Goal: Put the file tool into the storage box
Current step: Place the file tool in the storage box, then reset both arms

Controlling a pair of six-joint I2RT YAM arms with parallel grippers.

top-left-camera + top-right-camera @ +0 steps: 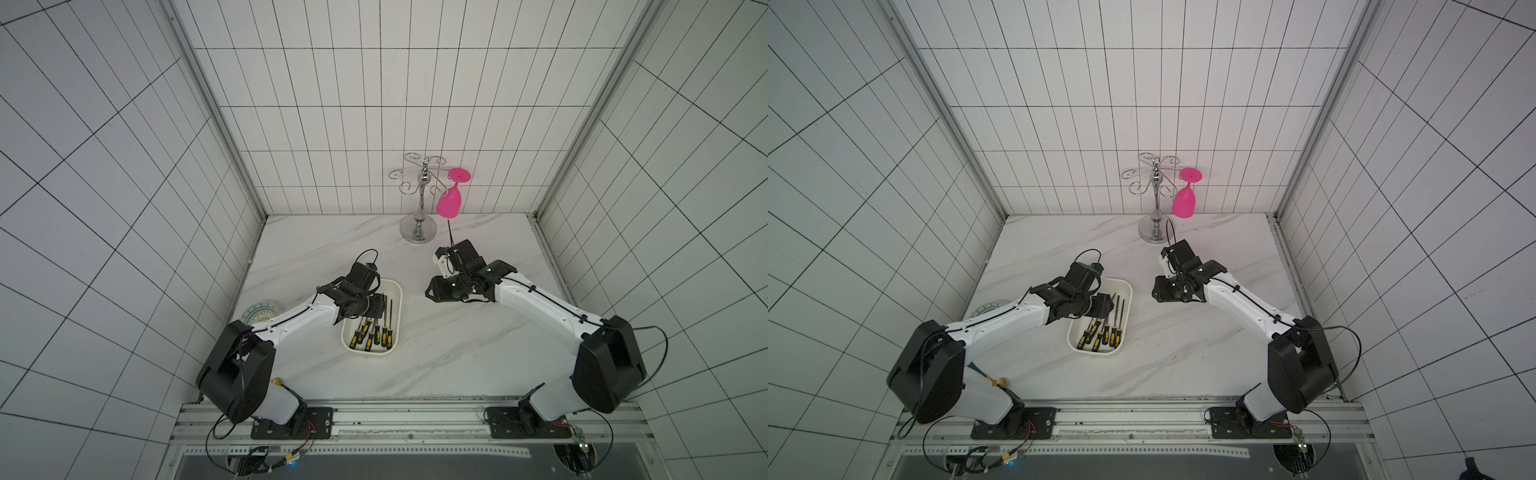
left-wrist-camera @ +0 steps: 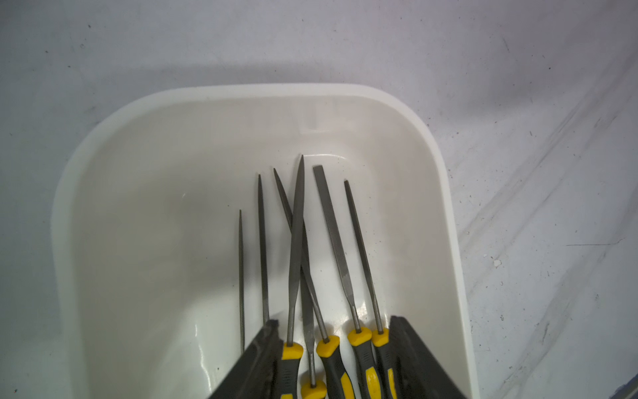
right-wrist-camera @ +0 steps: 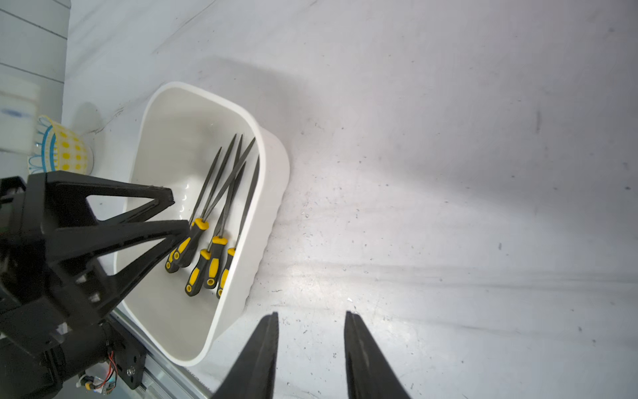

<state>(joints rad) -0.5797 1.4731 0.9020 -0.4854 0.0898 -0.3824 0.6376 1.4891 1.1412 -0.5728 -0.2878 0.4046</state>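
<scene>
Files [image 2: 297, 224] lay inside the storage box [image 2: 241, 100], blades pointing one way and a couple crossed. Left gripper [image 2: 335, 323] hung right over their handles in the box, jaws spread wide with nothing pinched. Right gripper [image 3: 310, 313] sat just beside the box over the table [image 3: 448, 207], jaws parted a bit, empty too. My guess was these were light, stiff steel things, skinny and prone to roll, so the rubbery yellow-and-black handle [image 3: 214, 262] looked like the spot to grab.
</scene>
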